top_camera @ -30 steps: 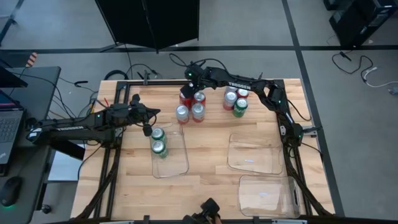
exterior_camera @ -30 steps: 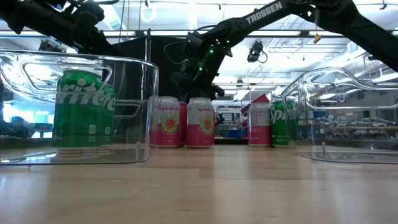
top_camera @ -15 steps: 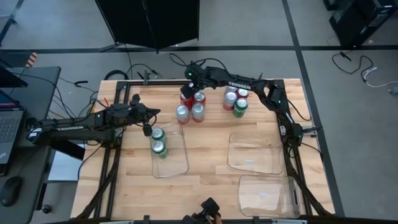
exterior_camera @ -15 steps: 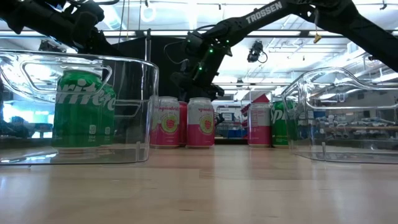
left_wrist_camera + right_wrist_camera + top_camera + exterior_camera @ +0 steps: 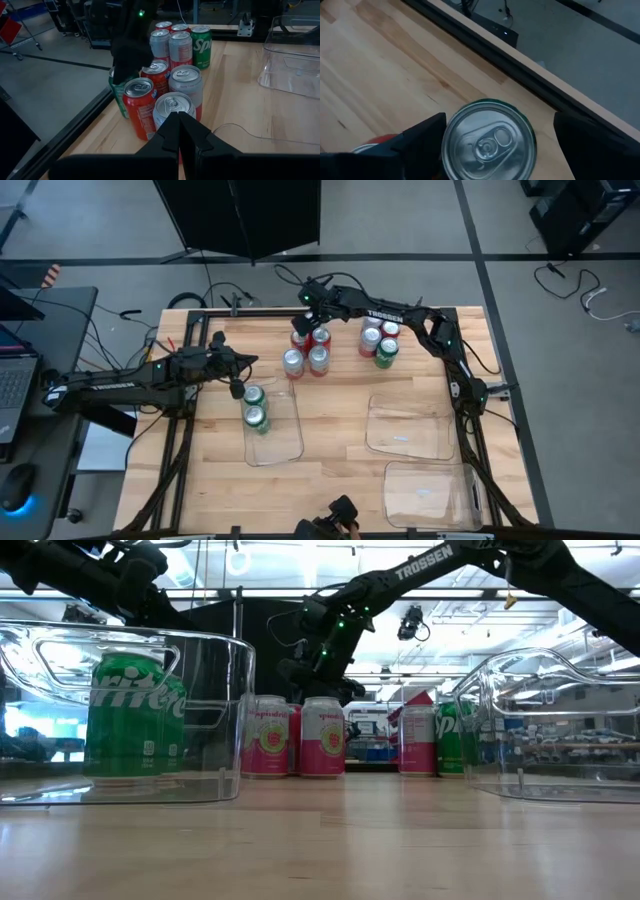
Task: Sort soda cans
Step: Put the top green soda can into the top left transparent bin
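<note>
The green aluminium soda can with the silver top (image 5: 489, 146) stood upright at the far back edge of the light wooden tabletop (image 5: 340, 405), at the rear of a cluster of red and silver-grey cans (image 5: 308, 352). Its long axis ran vertical, straight up toward the right tool (image 5: 495, 132), which hung directly over it with its two dark fingers spread wide, one on each side of the lid and not touching it. The likely next move was a plain drop along that axis, then a squeeze. The neighbouring red can sat tight beside it, so one finger had little room.

The left tool (image 5: 179, 131), fingers pressed together and holding nothing, pointed at the cluster from the other side, farther from the green can. Two green cans (image 5: 255, 408) already stood in the clear plastic tray (image 5: 278, 442) on the left.
</note>
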